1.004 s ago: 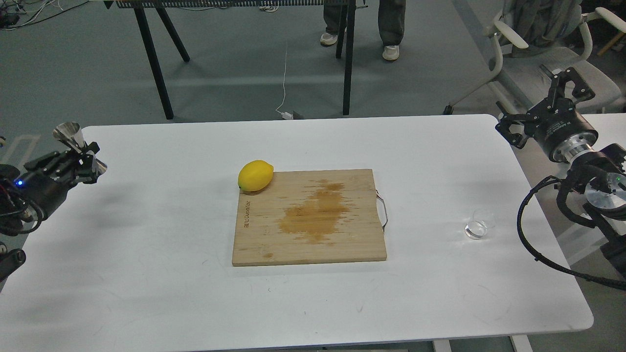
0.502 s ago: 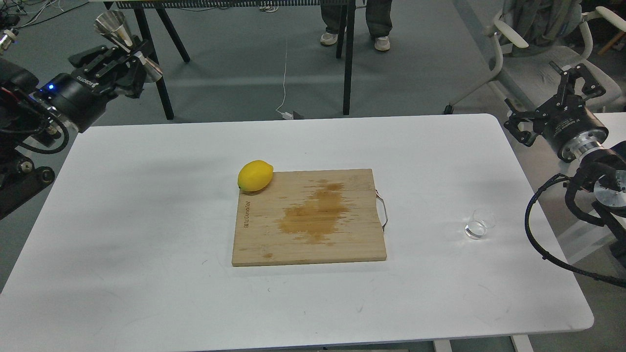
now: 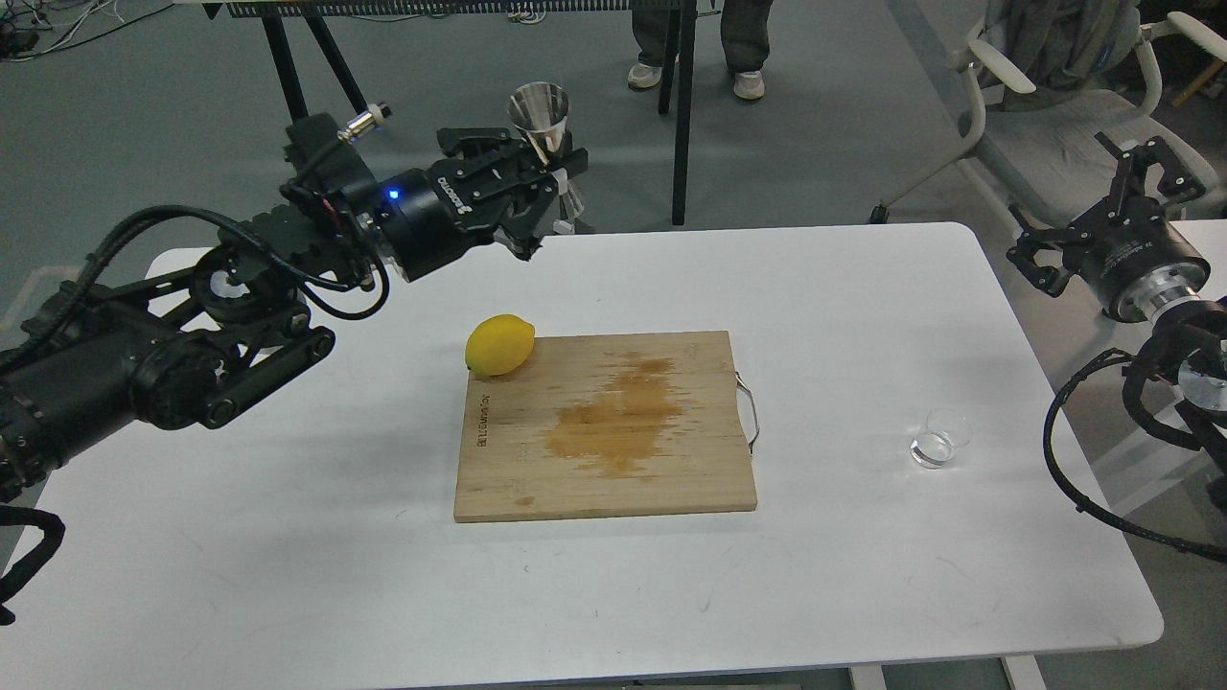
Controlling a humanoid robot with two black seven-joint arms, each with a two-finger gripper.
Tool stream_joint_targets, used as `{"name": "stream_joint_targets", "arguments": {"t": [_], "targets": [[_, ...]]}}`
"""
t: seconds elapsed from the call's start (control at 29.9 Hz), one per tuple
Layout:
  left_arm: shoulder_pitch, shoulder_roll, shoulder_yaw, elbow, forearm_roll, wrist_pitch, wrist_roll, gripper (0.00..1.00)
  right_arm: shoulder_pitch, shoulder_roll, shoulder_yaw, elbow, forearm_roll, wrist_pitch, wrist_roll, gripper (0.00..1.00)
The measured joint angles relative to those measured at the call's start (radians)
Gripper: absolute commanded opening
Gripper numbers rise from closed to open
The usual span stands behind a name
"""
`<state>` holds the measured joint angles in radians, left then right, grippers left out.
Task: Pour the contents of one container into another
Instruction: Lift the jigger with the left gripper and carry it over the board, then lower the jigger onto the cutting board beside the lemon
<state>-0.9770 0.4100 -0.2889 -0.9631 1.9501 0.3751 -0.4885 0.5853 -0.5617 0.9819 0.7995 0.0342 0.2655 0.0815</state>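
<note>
My left gripper (image 3: 548, 182) is shut on the shiny steel hourglass jigger (image 3: 543, 120), holding it by the waist high above the table's far edge, up and right of the lemon (image 3: 499, 344). The jigger stands roughly upright, its upper cone open toward me. The small clear glass tumbler (image 3: 937, 442) stands alone on the white table (image 3: 288, 537) at the right, beyond the cutting board's handle. My right gripper (image 3: 1102, 216) hangs open past the table's right edge, above and to the right of the tumbler, with nothing between its fingers.
A bamboo cutting board (image 3: 607, 426) with a wet stain lies mid-table; the lemon rests at its far left corner. A metal handle (image 3: 751, 412) sticks out on its right side. Behind the table are black table legs (image 3: 683, 115), a person's feet (image 3: 695, 81) and an office chair (image 3: 1064, 115).
My left arm swept far to the right and forward with the jigger, from beyond the table's left side to above its far edge. The right gripper drifted slightly right. The tumbler stayed put.
</note>
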Motion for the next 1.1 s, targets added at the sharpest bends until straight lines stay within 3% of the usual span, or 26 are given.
{"name": "stream_joint_targets", "arguments": {"t": [0.13, 0.4, 0.67, 1.1], "targets": [[0.025, -0.092, 0.021, 0.026, 0.054, -0.026, 0.0, 0.0, 0.002, 0.0, -0.002, -0.016, -0.001, 0.0, 0.0, 0.99], [0.052, -0.255, 0.045, 0.221, 0.128, -0.023, 0.0, 0.0, 0.002, 0.0, -0.02, -0.016, -0.001, -0.003, 0.0, 0.99], [0.067, -0.386, 0.13, 0.436, 0.137, 0.053, 0.0, 0.0, 0.002, -0.007, -0.023, -0.017, -0.001, -0.003, 0.0, 0.99], [0.104, -0.41, 0.197, 0.625, 0.13, 0.092, 0.0, 0.0, 0.002, -0.021, -0.023, -0.017, -0.001, -0.003, 0.0, 0.99]]}}
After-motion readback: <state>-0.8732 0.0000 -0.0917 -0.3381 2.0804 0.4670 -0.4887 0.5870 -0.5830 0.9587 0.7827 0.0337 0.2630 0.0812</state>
